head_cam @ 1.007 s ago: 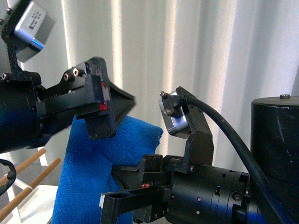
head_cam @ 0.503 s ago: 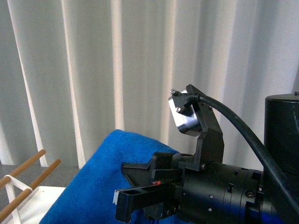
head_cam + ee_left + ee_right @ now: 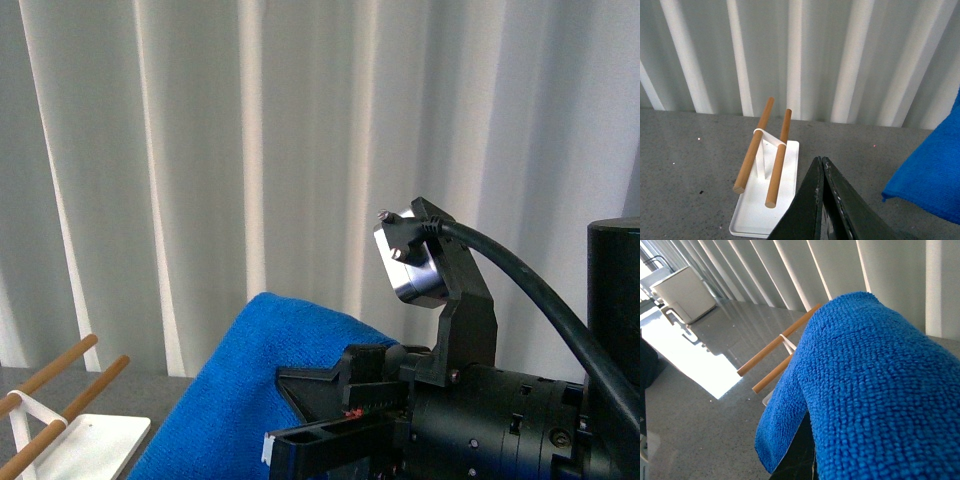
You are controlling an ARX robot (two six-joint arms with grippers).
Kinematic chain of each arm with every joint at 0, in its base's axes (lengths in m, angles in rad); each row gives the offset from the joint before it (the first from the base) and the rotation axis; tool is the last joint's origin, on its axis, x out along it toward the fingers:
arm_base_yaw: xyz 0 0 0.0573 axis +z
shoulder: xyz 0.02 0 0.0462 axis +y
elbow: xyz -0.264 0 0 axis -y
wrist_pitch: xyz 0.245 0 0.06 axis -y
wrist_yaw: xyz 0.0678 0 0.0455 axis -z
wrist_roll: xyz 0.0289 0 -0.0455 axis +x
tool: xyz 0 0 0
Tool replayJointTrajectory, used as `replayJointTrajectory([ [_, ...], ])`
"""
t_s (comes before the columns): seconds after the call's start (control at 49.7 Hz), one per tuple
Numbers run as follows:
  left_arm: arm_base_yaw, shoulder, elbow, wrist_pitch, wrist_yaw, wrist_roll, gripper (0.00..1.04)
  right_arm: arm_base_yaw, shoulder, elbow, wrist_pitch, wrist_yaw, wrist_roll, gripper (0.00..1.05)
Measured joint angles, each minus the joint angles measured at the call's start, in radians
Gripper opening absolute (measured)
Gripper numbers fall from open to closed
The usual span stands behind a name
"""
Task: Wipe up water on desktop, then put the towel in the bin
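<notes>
Front view: the right gripper [image 3: 285,412] sits low on the right side, and its fingers look clamped on the towel [image 3: 240,385]. The blue cloth is bunched up above the fingers and hangs down past them, up in the air and not lying on the desktop [image 3: 150,385]. Off to the left there's a white tray [image 3: 100,440] with two wooden rods [image 3: 60,375], close to the desktop's back edge by the pale curtain [image 3: 200,150].

Left wrist view: the left gripper [image 3: 820,165] is pinched fully closed, fingertips touching, with nothing in it. It hangs over the desktop just beside the tray. A corner of the towel dangles off to one side, clear of the surface.

Right wrist view: it's mostly fuzzy blue towel draped over the gripper, with only a bit of black finger [image 3: 801,460] poking out underneath. The rods show behind it, and a white boxy container [image 3: 682,295] stands further off on the desktop.
</notes>
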Motion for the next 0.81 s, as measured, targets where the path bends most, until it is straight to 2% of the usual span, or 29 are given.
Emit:
replayJointTrajectory([
  [0.161, 0.004, -0.071, -0.04, -0.011, 0.005, 0.0, 0.04, -0.015, -0.036, -0.015, -0.023, 0.024, -0.01, 0.03],
  [0.805, 0.004, -0.379, -0.041, -0.305, 0.006, 0.0, 0.04, -0.037, -0.067, -0.028, -0.043, 0.004, -0.021, 0.03],
])
